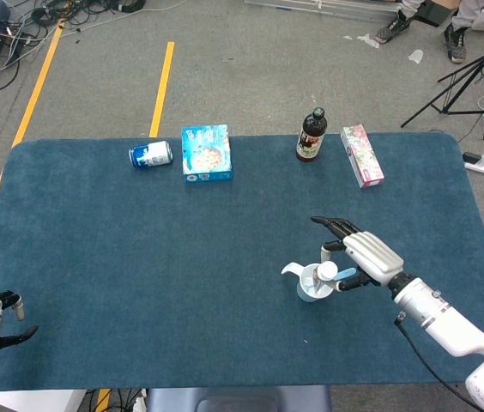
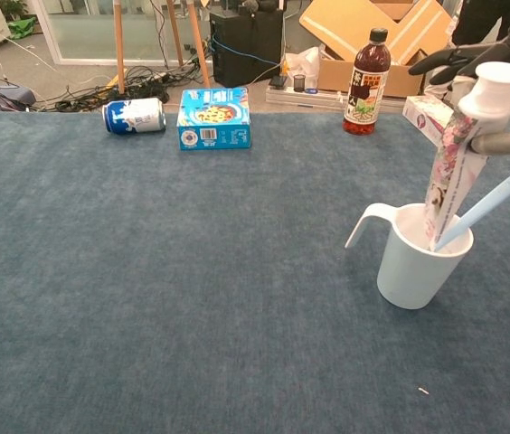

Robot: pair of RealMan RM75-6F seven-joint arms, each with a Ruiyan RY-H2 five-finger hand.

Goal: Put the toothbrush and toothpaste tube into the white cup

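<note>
White-capped toothpaste tube [image 2: 454, 155] stands near-upright, cap up, in the white cup [image 2: 415, 262], right robot hand [image 1: 364, 254] pinching it.

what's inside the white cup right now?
The white cup holds the light blue toothbrush, leaning out over the rim, and the lower end of the toothpaste tube, cap up, right hand at its top. The cup wall hides both lower ends.

white arms, silver-backed right hand [image 1: 367, 257] with black fingers [image 1: 335, 227].
</note>
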